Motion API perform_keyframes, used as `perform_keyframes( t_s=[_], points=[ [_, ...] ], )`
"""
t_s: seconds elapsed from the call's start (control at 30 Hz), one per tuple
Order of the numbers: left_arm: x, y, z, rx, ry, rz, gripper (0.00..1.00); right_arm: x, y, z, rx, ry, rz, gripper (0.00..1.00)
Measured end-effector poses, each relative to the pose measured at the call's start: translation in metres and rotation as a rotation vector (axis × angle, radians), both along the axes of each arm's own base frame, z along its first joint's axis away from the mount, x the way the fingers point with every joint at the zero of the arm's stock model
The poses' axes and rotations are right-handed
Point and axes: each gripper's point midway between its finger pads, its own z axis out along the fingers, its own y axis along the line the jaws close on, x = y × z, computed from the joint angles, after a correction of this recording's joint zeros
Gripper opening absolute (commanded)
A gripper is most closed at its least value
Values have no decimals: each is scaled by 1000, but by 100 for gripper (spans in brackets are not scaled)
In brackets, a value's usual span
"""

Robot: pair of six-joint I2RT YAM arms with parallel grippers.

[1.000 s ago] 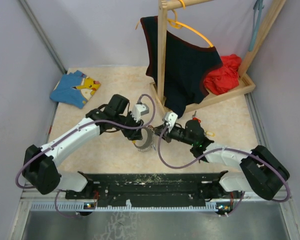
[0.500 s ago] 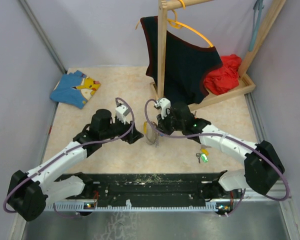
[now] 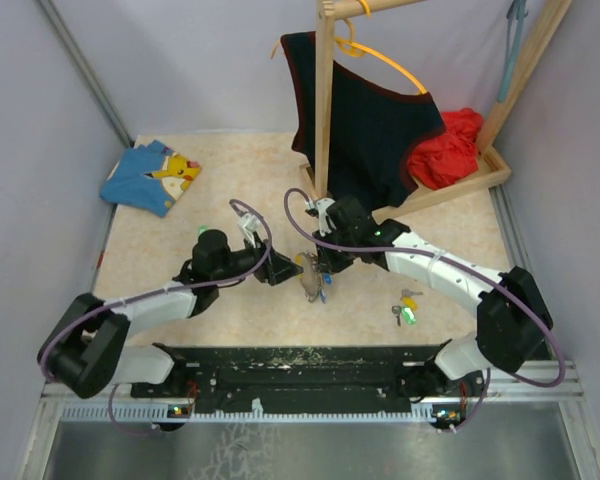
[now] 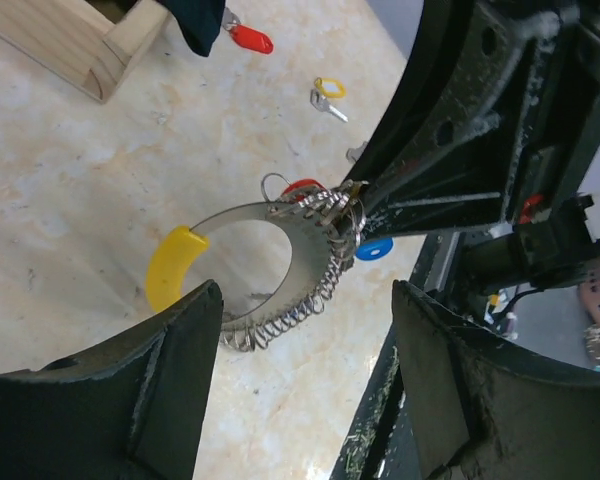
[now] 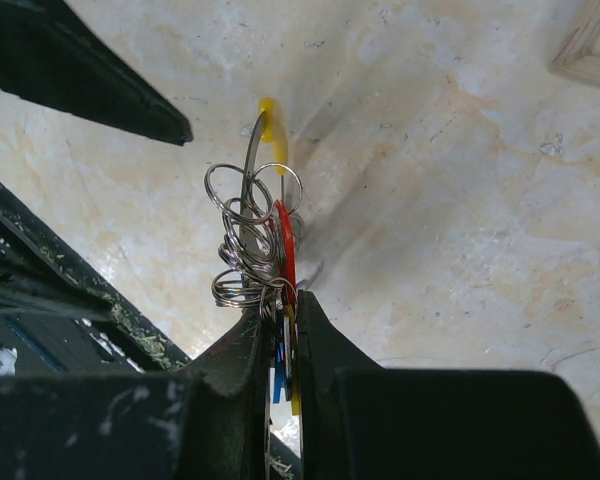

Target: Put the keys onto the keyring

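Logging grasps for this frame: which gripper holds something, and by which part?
The right gripper holds the keyring, pinched at its bunch of small wire rings beside the red tag. The left gripper is open, holding nothing.

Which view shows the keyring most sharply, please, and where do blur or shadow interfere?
Left wrist: keyring crisp and evenly lit, though the left gripper's fingers are dark, blurred foreground. Right wrist: keyring sharp but edge-on, with the right gripper's fingers in shadow. Top external: even light, keyring tiny.

Blue Pikachu cloth behind left arm (image 3: 170, 298); rack post (image 3: 324, 110) near behind keyring (image 3: 312, 277); loose keys (image 3: 405, 312) right.
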Motion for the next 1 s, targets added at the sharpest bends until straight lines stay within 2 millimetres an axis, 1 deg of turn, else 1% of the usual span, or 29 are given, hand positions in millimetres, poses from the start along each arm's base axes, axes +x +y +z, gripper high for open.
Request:
perform_keyframes(
  t_s=[0.13,0.2,0.37,0.63,0.83,1.0],
  points=[
    [4,-10,-8,-75,59,-40,70,-4,0,-1,-3,17,-2,0],
    [4,-16,-15,-108,99,-65,66,-4,1,-1,-3,23,-4,0],
    [-2,-21,-25,-158,160,-102,66,-5,3,0,3,34,-8,0],
    [-2,-23,-23,-167,129,-112,69,-10,6,1,17,58,-7,0],
    [-5,-28,-34,-140,120,-120,68,-13,9,2,33,76,-8,0],
    [-7,-31,-37,-136,104,-132,67,-13,10,2,40,82,-14,0]
  ],
)
